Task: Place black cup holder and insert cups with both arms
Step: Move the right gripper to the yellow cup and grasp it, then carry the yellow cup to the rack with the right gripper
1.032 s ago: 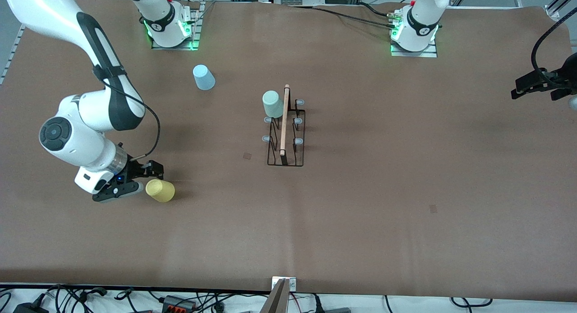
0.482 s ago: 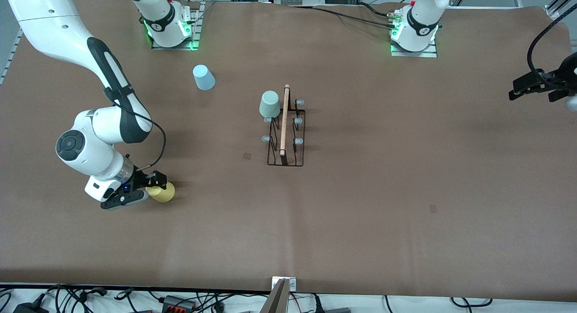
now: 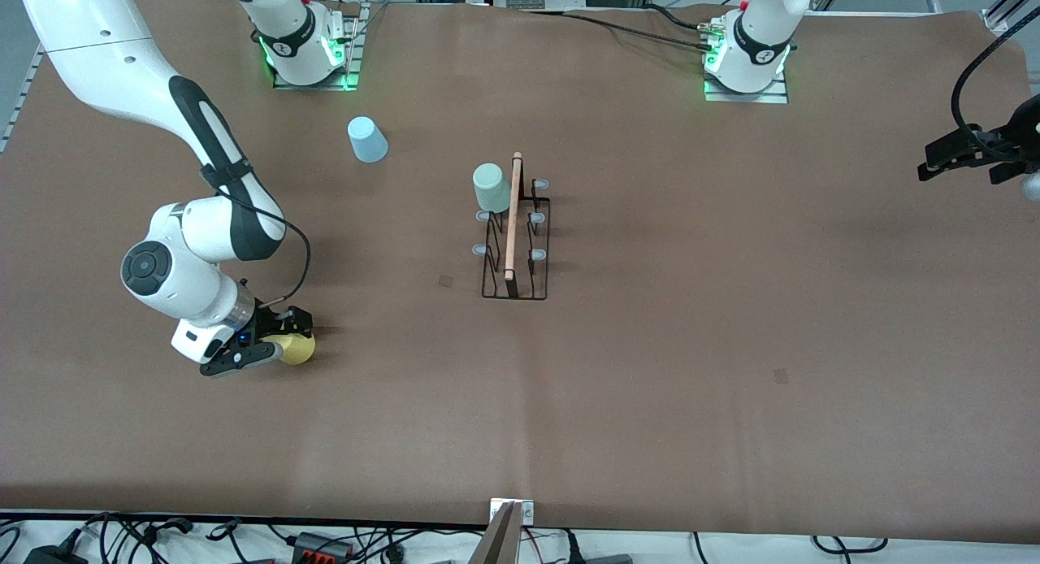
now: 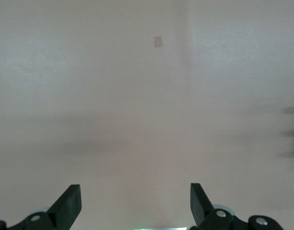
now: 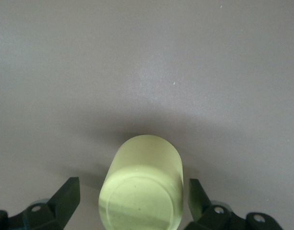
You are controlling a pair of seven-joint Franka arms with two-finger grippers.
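The black cup holder [image 3: 515, 247] stands mid-table, its wooden rod on top, with a mint green cup [image 3: 491, 187] hung on one peg at the end nearer the robots' bases. A light blue cup [image 3: 367, 139] sits upside down nearer the right arm's base. The yellow cup [image 3: 297, 349] [image 5: 143, 184] stands upside down toward the right arm's end. My right gripper [image 3: 275, 338] [image 5: 132, 201] is open low over the table with a finger on each side of the yellow cup, small gaps showing. My left gripper [image 3: 967, 159] [image 4: 135, 203] hangs open and empty over the table's edge at the left arm's end.
A small dark patch [image 3: 446, 280] marks the brown table cover beside the holder, and another [image 3: 781, 375] lies toward the left arm's end. Cables and a metal bracket [image 3: 510, 522] run along the table edge nearest the front camera.
The right arm has advanced toward the yellow cup, so its open fingers now straddle the cup instead of hovering above it. The mint green cup rocked slightly on its peg. The left arm stayed put.
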